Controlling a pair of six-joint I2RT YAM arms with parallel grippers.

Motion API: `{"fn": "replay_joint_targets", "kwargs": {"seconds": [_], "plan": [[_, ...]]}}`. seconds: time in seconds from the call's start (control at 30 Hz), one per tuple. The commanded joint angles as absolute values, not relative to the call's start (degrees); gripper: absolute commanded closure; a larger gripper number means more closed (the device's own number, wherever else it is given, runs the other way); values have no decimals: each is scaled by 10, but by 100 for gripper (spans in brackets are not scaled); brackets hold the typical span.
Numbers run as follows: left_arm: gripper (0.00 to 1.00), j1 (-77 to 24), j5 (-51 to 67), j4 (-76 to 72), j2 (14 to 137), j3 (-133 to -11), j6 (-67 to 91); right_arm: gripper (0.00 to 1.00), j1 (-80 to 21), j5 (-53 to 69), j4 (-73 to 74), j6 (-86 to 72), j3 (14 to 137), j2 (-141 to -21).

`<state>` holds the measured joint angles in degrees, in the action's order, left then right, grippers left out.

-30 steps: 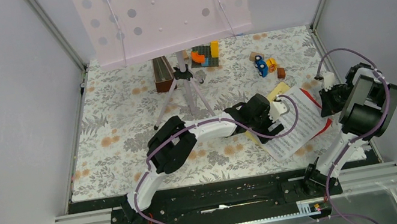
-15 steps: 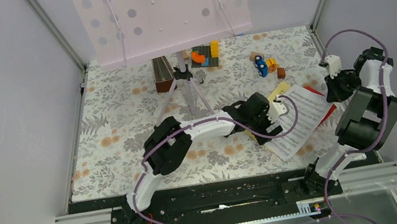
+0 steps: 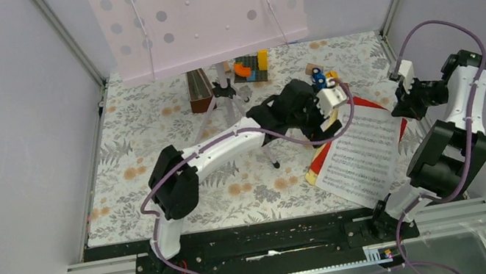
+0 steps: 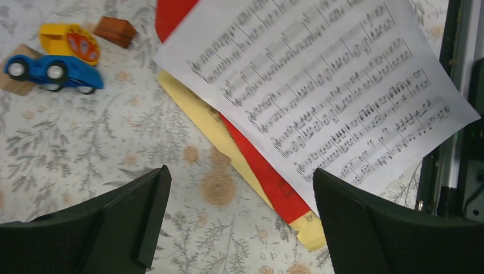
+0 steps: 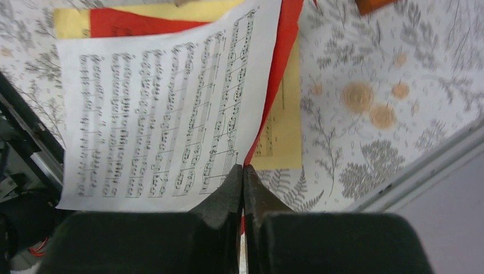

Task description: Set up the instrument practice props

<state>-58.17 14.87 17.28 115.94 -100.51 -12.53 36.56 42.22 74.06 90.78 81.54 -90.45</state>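
Observation:
The pale pink perforated panel (image 3: 196,11) stands at the back on its pale tripod (image 3: 229,106). White (image 3: 366,154), red (image 3: 369,104) and yellow (image 3: 312,177) sheet-music pages lie fanned on the floral cloth at the right. My left gripper (image 3: 323,120) hovers over the stack's far-left corner. Its jaws are wide open and empty (image 4: 240,217), with the yellow page (image 4: 197,117) and red page (image 4: 259,171) between them below. My right gripper (image 3: 400,111) is at the stack's right edge. It is shut (image 5: 243,171) with a red sliver in the seam, beside the white page (image 5: 154,108).
A blue toy car (image 4: 54,71), a yellow toy (image 4: 71,43) and a brown block (image 4: 114,31) lie beyond the pages. Orange-yellow blocks on a dark base (image 3: 252,67) and a brown box (image 3: 199,90) stand near the tripod. Walls close in on both sides, and a metal rail (image 5: 422,165) runs along the right edge.
My left gripper opened fully and rose off the pages toward the back. My right gripper rose at the pages' right edge and stayed closed. The stack shifted, baring more red.

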Motion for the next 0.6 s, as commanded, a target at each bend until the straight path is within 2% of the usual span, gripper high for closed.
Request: {"fn": "replay_joint_targets", "kwargs": {"seconds": [0.0,0.33,0.57], "plan": [[1,-557,183,170,1161,-1070,-108,100,366,514,847,1014,852,-879],[1,-526,219,167,1260,-1163,-172,100,333,564,847,1025,844,-854],[1,-501,241,139,1292,-1149,-168,100,330,553,847,1026,836,-849]]}}
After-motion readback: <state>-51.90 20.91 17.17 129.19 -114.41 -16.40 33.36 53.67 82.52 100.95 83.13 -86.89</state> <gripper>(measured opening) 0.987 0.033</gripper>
